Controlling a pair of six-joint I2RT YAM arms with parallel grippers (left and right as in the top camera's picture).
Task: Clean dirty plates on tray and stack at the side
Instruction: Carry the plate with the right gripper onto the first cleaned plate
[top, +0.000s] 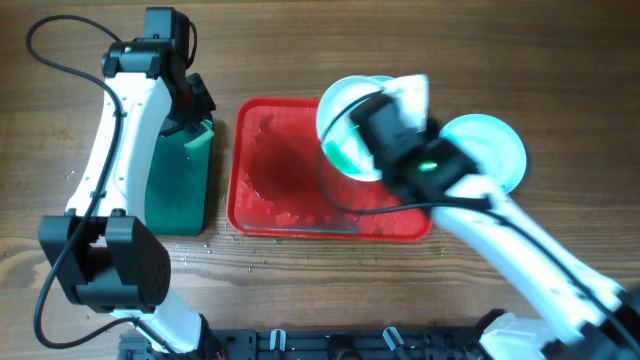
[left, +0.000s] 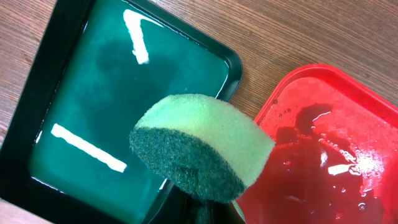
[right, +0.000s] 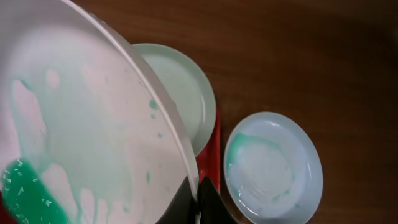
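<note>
Red tray (top: 275, 190) lies wet in the middle of the table, with bare wood in front and behind. A dark green tray (top: 180, 190) sits just beside its left edge. The right gripper (right: 199, 202) pinches the rim of a tilted plate (right: 81, 124) above the tray's right part, green smears running down it. A second plate (right: 180, 87) lies at the far right corner. A third plate (right: 273, 165), faintly streaked, rests on wood just right of the tray. The left gripper (top: 192, 112) squeezes a green sponge (left: 202, 146) above the green tray's edge.

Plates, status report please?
Left fingers shut on sponge over green tray. Right fingers shut on smeared plate, tilted over red tray. Another plate on table beside.
</note>
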